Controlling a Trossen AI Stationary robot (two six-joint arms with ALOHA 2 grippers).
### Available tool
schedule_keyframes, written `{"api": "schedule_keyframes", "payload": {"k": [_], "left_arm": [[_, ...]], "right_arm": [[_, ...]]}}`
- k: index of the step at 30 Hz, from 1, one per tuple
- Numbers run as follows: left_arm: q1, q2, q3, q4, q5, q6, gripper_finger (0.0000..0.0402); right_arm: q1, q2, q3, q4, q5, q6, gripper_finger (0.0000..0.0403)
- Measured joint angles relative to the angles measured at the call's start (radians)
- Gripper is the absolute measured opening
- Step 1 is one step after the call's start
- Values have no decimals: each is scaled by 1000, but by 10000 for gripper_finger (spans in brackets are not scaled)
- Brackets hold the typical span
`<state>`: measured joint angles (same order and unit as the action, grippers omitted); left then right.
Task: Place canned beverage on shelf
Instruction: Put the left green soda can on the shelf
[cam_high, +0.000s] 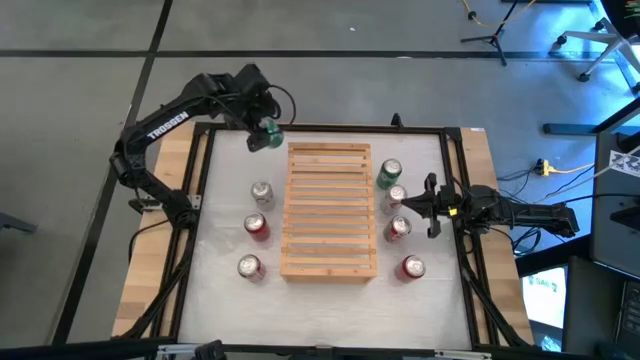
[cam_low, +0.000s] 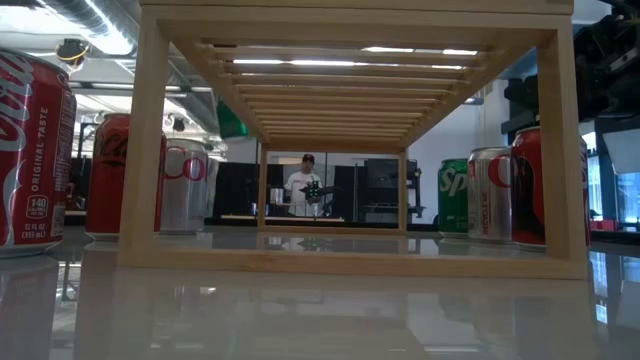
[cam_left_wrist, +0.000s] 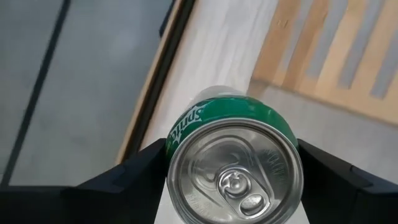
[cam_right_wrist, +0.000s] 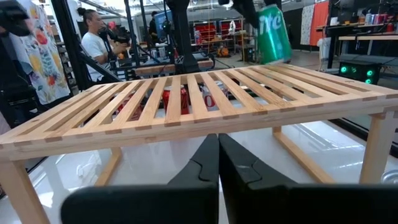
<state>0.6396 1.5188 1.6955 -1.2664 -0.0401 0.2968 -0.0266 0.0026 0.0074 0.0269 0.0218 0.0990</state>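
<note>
One slatted shelf (cam_high: 330, 211); eight cans: four red, two green, two silver.

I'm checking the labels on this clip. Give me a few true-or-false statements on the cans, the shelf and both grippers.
1. The left gripper holds a green can in the air. True.
2. The shelf already carries a can. False: its slats are bare.
3. The right gripper is open. False: it is shut and holds nothing.
4. Another green can stands on the table beside the shelf. True.
</note>
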Motion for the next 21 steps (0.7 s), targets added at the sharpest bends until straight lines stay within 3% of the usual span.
{"api": "schedule_keyframes", "payload": {"k": [9,21], "left_arm": [[-91,0,74,0,9,-15,284],[-193,0,74,63,42,-86,287]], "right_arm": [[0,0,0,87,84,0,19],[0,37,0,362,173,28,161]]}}
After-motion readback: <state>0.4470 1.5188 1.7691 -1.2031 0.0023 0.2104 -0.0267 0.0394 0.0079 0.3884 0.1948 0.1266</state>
